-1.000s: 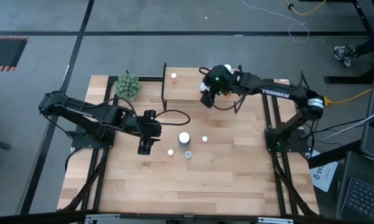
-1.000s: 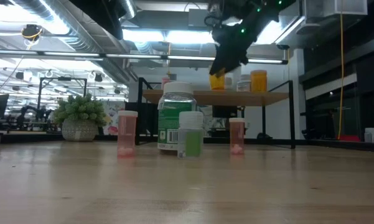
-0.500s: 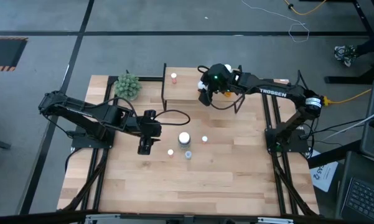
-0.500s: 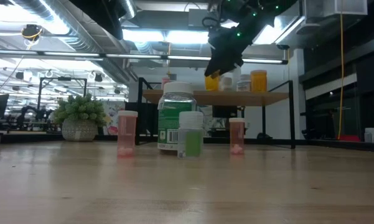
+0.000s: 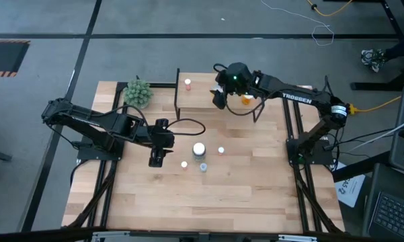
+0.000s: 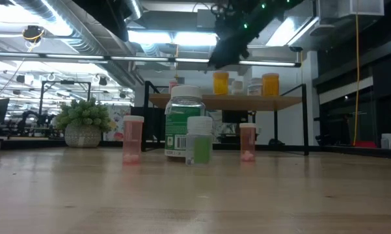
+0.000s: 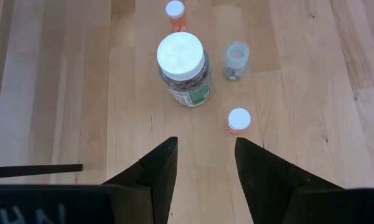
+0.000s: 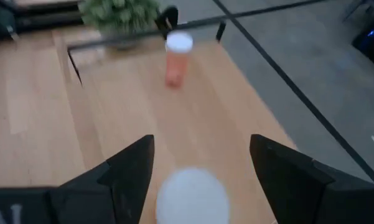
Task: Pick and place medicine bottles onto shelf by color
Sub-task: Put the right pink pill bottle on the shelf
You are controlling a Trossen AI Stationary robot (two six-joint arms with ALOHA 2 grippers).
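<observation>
On the shelf [image 6: 228,99] stand an orange bottle [image 6: 220,83], a white one [image 6: 254,86], another orange one [image 6: 270,84] and a pink one [image 8: 177,59]. My right gripper [image 6: 222,55] hangs open just above the first orange bottle, whose white cap [image 8: 191,196] shows below and between its fingers. On the tabletop stand the large green bottle [image 5: 199,149], a small green one [image 5: 203,167] and two pink ones [image 5: 221,150] [image 5: 184,164]. My left gripper [image 5: 156,158] waits open, left of these bottles.
The green plant ball [image 5: 137,93] sits in its pot at the shelf's left end. The shelf's thin black legs [image 6: 305,127] stand on the far part of the table. Bare wood lies toward the near edge [image 5: 208,208].
My right gripper has carried the tilted orange bottle a little toward the shelf's left, set it upright on the shelf top and let go. It has then risen clear of the cap. The bottle now stands alone beside the white one.
</observation>
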